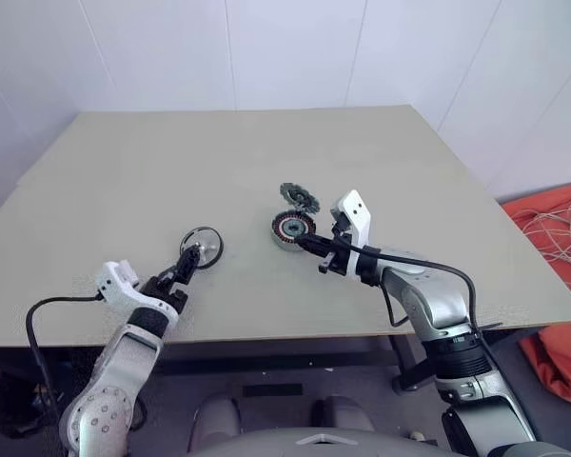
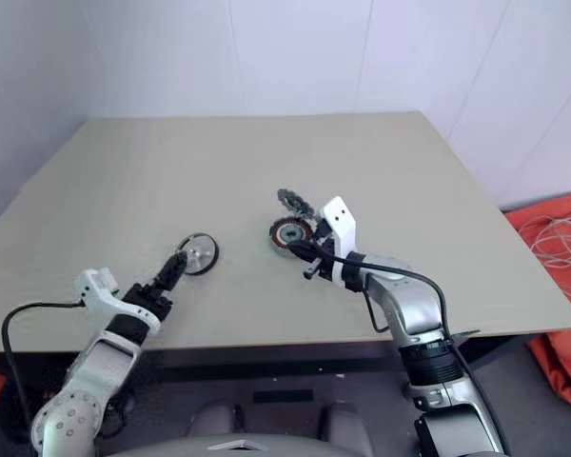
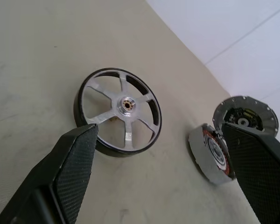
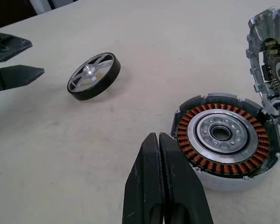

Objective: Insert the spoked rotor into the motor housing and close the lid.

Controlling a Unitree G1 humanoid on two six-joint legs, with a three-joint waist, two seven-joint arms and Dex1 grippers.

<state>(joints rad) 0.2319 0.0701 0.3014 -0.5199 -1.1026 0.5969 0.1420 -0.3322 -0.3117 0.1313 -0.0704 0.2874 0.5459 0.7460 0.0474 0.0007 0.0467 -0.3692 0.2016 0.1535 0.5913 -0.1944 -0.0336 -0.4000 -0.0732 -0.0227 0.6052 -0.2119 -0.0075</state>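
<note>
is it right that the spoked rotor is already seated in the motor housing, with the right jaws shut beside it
Not quite. The spoked rotor lies on the table apart from the motor housing, whose copper windings are exposed and empty, as the right wrist view shows. The right gripper does have its jaws shut beside the housing.

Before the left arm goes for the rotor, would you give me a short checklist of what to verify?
1. Left gripper open: ok, fingers apart.
2. Spoked rotor free to grasp: ok, lying flat, alone, just ahead of the left gripper.
3. Rotor held: not ok, not yet gripped.
4. Motor housing open, windings up: ok.
5. Lid off the housing: ok, standing tilted beside it.
6. Right gripper clear of the housing: cannot tell; it is shut, its tip close beside the rim.
</note>
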